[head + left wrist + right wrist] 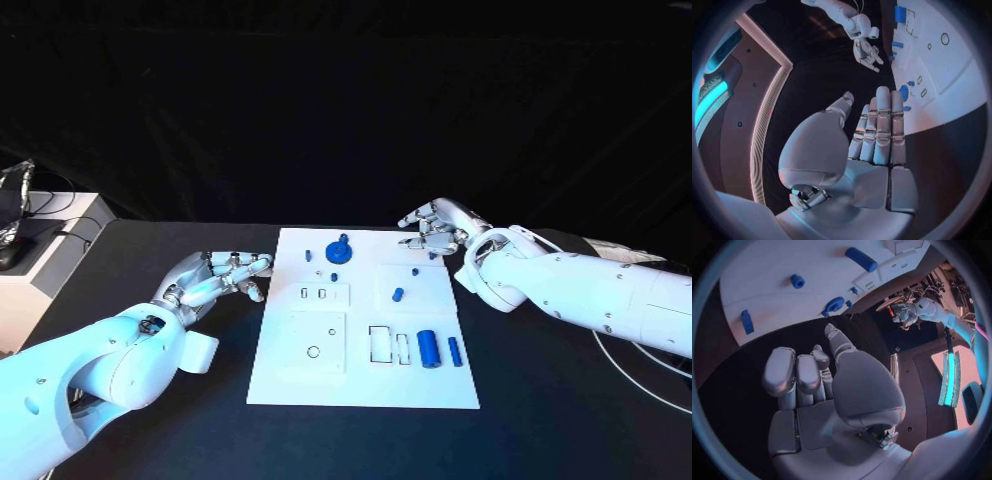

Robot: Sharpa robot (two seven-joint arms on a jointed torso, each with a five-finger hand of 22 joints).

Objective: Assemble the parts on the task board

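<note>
The white task board (361, 385) lies in the middle of the black table. A round blue part (339, 249) sits near its far edge, with small blue parts (398, 295) around the middle. A thick blue cylinder (427, 350) and a thin blue bar (454, 351) lie at the near right. My left hand (224, 275) hovers just left of the board, fingers straight, holding nothing. My right hand (440, 228) hangs over the board's far right corner, fingers loosely bent and empty. The right wrist view shows the cylinder (862, 259) and the round part (834, 305) beyond my right hand (811, 375).
A pale cabinet (51, 255) with cables stands at the table's far left corner. Bare black tabletop (577, 420) surrounds the board on both sides. Rectangular slots (379, 343) and a round hole (313, 352) are cut in the board's near half.
</note>
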